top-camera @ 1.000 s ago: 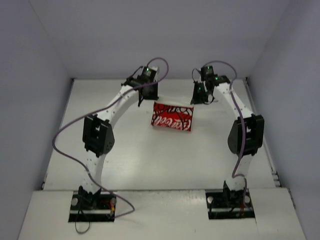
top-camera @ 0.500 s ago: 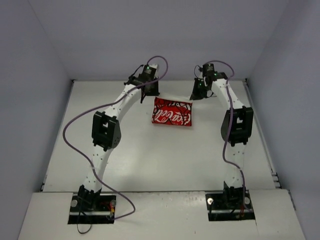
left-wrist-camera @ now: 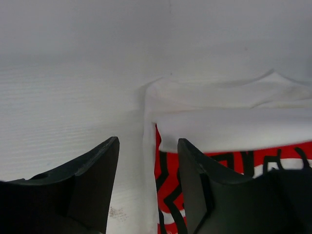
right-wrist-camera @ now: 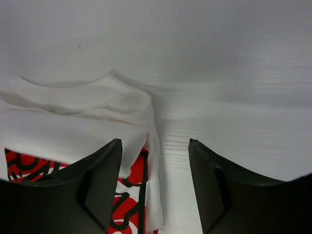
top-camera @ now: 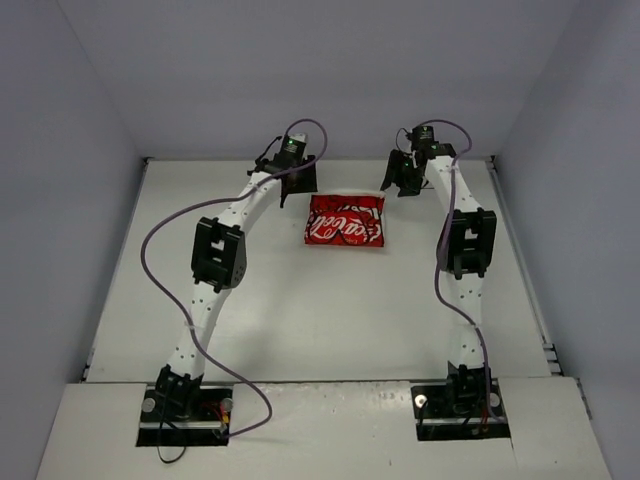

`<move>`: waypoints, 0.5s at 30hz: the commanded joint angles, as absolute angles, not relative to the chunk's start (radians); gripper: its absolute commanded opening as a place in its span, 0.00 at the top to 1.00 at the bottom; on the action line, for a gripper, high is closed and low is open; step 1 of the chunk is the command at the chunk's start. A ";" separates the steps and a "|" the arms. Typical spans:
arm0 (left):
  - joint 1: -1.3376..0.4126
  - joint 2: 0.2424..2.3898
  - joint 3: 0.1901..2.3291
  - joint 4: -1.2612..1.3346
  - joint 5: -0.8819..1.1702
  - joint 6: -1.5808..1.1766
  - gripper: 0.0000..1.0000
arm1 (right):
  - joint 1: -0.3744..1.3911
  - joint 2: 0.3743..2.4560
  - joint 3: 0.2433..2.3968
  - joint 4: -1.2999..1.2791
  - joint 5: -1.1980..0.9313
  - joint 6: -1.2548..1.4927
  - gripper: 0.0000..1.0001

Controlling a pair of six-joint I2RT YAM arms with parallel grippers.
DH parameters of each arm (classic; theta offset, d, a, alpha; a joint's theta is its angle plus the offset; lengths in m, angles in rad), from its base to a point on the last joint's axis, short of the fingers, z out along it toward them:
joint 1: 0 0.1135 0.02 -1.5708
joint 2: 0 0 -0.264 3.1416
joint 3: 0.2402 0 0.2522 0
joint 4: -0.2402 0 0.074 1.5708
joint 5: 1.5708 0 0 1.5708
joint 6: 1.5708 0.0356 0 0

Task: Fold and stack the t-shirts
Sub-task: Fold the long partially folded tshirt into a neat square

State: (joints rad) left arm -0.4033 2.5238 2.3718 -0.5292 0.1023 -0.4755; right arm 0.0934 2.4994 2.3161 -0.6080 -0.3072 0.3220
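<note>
The white t-shirt (top-camera: 345, 221) lies folded into a small rectangle at the far middle of the table, its red print with white script facing up. My left gripper (top-camera: 300, 184) hangs at its far left corner and my right gripper (top-camera: 404, 179) at its far right corner. In the left wrist view the left gripper (left-wrist-camera: 147, 146) is open, with the t-shirt's (left-wrist-camera: 219, 122) left edge lying loose between the jaws. In the right wrist view the right gripper (right-wrist-camera: 154, 146) is open too, and the t-shirt's (right-wrist-camera: 73, 129) right edge lies by the left finger (right-wrist-camera: 100, 175), ungripped.
The white table (top-camera: 250, 300) ends at the back wall (top-camera: 320, 80) just beyond both grippers. Side walls close in on the left and right. A purple cable (top-camera: 150, 250) loops off the left arm.
</note>
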 commanded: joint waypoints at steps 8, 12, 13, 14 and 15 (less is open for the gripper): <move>-0.434 2.090 2.076 -0.335 0.137 -0.484 0.57 | 0.093 2.211 2.215 -0.503 -0.529 0.031 0.75; -0.495 2.090 1.981 -0.323 0.138 -0.479 0.61 | 0.120 2.226 2.138 -0.496 -0.631 -0.023 0.91; -0.513 2.108 1.963 -0.323 0.139 -0.476 0.62 | 0.123 2.247 2.138 -0.494 -0.669 -0.028 0.91; -0.518 2.121 1.949 -0.322 0.137 -0.479 0.62 | 0.129 2.265 2.143 -0.492 -0.694 -0.029 0.91; -0.528 2.132 1.936 -0.316 0.137 -0.484 0.62 | 0.131 2.284 2.153 -0.489 -0.708 -0.027 0.91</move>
